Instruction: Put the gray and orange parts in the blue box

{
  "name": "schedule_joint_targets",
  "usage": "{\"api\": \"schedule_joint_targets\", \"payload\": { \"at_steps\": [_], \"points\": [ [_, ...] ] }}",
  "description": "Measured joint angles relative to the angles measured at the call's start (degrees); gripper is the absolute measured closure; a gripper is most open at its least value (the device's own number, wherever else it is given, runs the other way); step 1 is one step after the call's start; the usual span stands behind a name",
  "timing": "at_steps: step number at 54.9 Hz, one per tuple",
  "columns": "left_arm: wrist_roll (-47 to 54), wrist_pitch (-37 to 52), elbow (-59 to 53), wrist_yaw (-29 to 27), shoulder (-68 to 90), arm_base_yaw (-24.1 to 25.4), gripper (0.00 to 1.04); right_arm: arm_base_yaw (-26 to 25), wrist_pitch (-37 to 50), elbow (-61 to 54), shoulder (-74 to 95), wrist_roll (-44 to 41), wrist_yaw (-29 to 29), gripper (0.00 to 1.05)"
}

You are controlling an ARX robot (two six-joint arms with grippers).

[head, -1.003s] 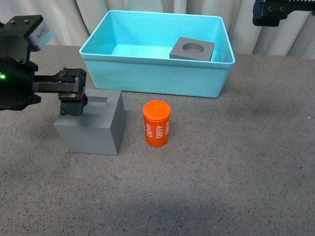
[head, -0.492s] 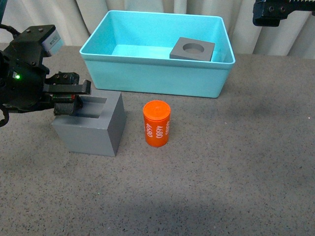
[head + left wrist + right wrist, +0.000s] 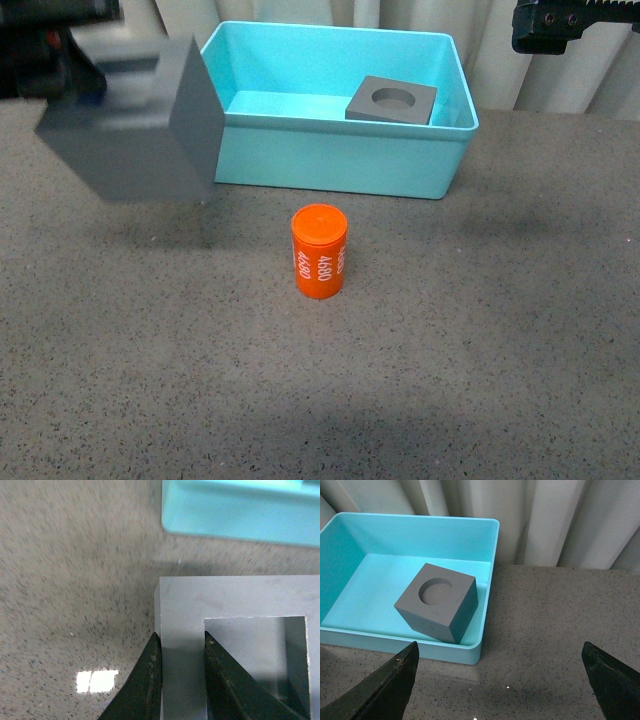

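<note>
My left gripper is shut on one wall of the gray cube with the square recess. In the front view that cube hangs blurred in the air at the left, beside the blue box's left end. The gray cube with the round recess rests inside the box at its right end and also shows in the right wrist view. The orange cylinder printed "4680" stands upright on the table in front of the box. My right gripper is open and empty, high at the back right.
The speckled gray table spreads around the cylinder. Pale curtains hang behind the box. The right arm shows at the top right corner of the front view.
The left gripper has lifted the square-recess cube off the table, up and toward the box's left end. The cylinder, the other cube and the right arm have not moved.
</note>
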Motion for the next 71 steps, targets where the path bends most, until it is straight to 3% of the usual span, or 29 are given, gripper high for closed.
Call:
{"api": "schedule_joint_targets", "payload": {
  "at_steps": [19,33,51,71],
  "points": [
    [-3.6,11.0,13.5,-4.6,8.5,-2.8,0.87,0.0,0.0,0.0,0.0,0.0,0.0,0.1],
    [-4.6,14.6,21.9,-3.3,21.1,-2.5,0.87,0.0,0.0,0.0,0.0,0.0,0.0,0.1],
    [-3.5,11.1,30.0,-3.8,29.5,-1.6,0.87,0.0,0.0,0.0,0.0,0.0,0.0,0.1],
    [-2.3,1.4,38.0,-3.3,34.9,-2.4,0.87,0.0,0.0,0.0,0.0,0.0,0.0,0.1]
  ]
}}
